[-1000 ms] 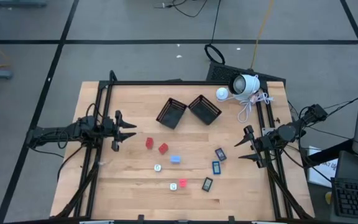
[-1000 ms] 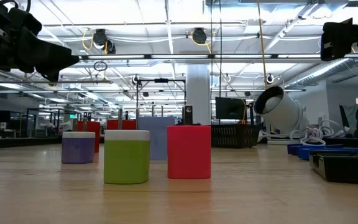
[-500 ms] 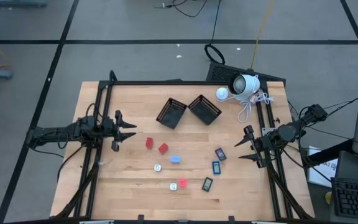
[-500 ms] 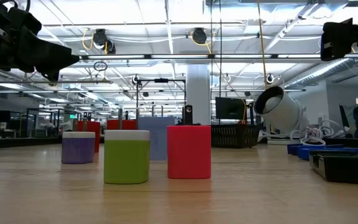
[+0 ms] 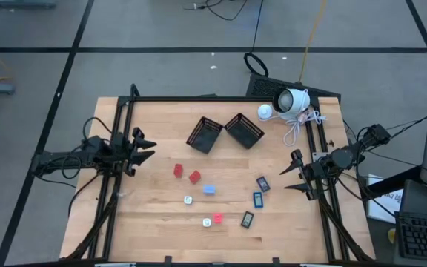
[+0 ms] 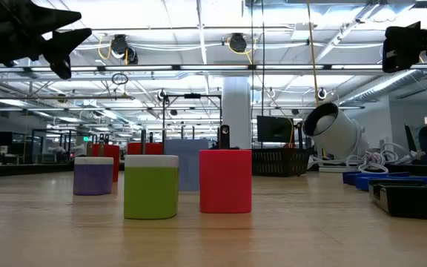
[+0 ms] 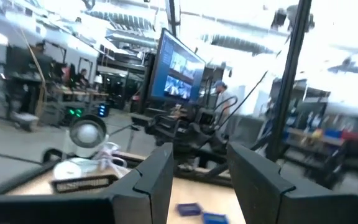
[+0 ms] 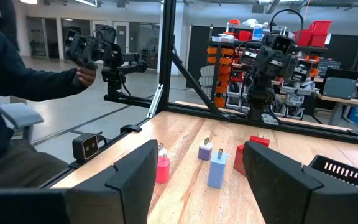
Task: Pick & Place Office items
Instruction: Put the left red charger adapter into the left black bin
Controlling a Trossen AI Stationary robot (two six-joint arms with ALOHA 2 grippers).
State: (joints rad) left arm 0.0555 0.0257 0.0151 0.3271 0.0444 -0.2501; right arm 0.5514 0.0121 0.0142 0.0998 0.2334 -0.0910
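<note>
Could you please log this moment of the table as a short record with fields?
left hand: open, empty, raised at the table's left edge
right hand: open, empty, at the table's right edge
mesh baskets: two, side by side at the back, standing upright
red blocks: two near the middle, a third nearer the front
pale blue block: mid-table, beside the red blocks
blue-faced rectangles: three, on the right half
placed so far: nothing in either basket
</note>
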